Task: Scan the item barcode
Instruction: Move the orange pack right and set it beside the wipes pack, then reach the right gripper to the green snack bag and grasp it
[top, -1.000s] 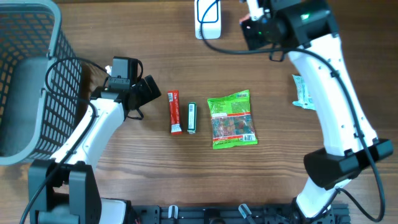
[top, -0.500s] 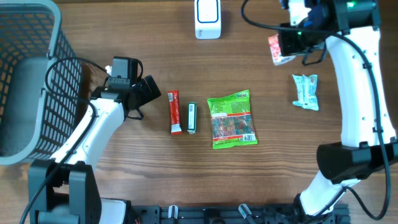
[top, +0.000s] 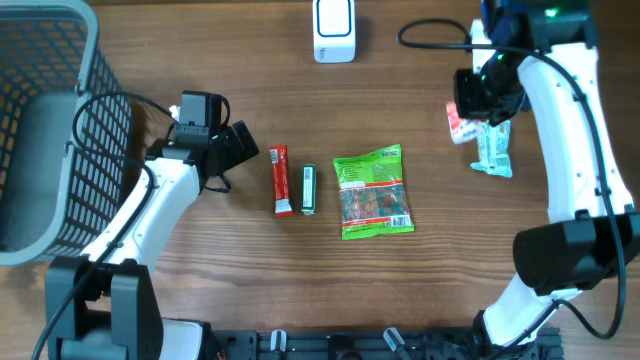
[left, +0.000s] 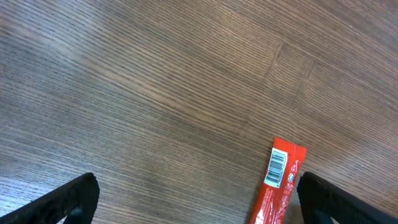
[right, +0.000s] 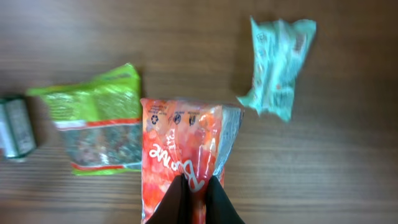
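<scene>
Overhead: right jaws are clenched on the orange snack packet (top: 459, 119), pinching one short edge so it hangs over the worktop (top: 200, 290), just beside the teal packet (top: 492, 148) and well apart from the white scanner (top: 333, 30) at the far edge. Right wrist confirms the pinch: fingertips closed tight on the bottom seam of the packet (right: 186, 146), printed face toward the lens, no barcode legible on it from here. Left jaws are released, spread wide and holding nothing, parked near the red stick (left: 277, 180), whose barcode faces up. My read: this is the carry leg of the scan step, and since the packet sits next to the teal one rather than in the unsorted row (red stick, small green tube (top: 309, 189), green bag (top: 372, 192)), probably a set-down on the done side; can't confirm a scan happened. Next move calls for a short descent and release without landing on the teal packet, or, if unscanned, a swing to the scanner with the barcode side turned toward it. Surface is dark wood-grain laminate, flat, matte, little glare. Grey mesh basket (top: 100, 120) at the left edge. Nothing of the room shows beyond the worktop.
</scene>
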